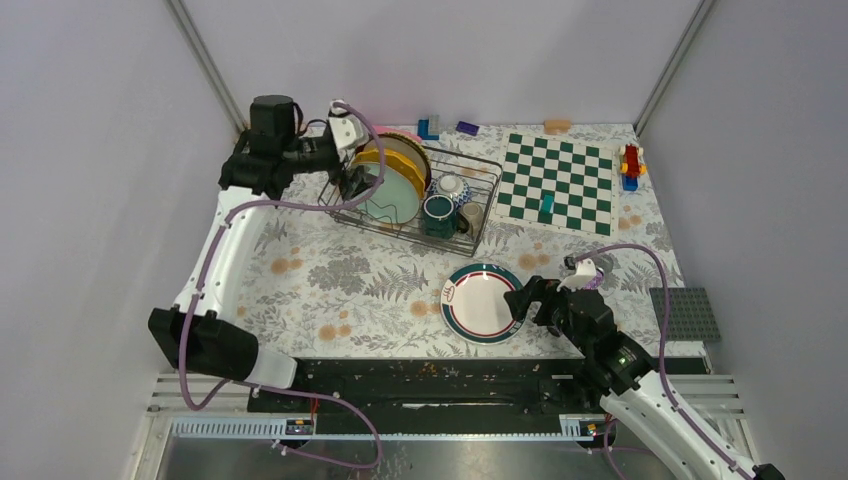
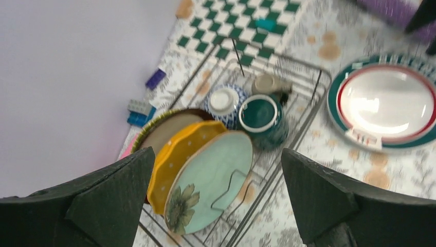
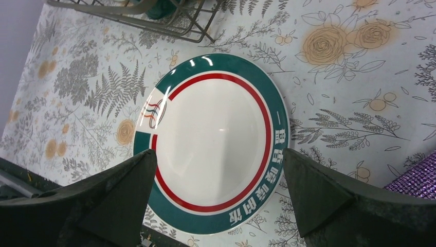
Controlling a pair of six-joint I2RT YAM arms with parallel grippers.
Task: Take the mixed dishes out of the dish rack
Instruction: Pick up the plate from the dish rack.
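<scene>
1. The dish rack (image 1: 480, 215) stood on the floral-patterned table (image 1: 330, 280), towards its far side.
2. Three plates stood on edge in the rack's left part. The pale green floral plate (image 2: 211, 180) was foremost, the yellow plate (image 2: 177, 154) was behind it, and the woven-look plate (image 2: 162, 128) was at the back.
3. The dark green mug (image 2: 261, 116), the small patterned bowl (image 2: 223, 103) and the small olive cup (image 2: 270, 84) sat close together in the rack's right part.
4. The left gripper (image 1: 352, 180) hovered at the rack's left end, over the upright plates. Its fingers (image 2: 118, 195) were spread wide with nothing between them.
5. The green-rimmed plate (image 3: 216, 141), white with a red ring, lay flat on the table on the rack's near side, apart from the rack's front right corner.
6. The right gripper (image 1: 520, 300) was on the side of this plate away from the rack. Its jaws were parted and straddled the plate's edge in the wrist view. It did not touch the plate.
7. The chessboard (image 1: 560, 185) lay just beside the rack's right side.
</scene>
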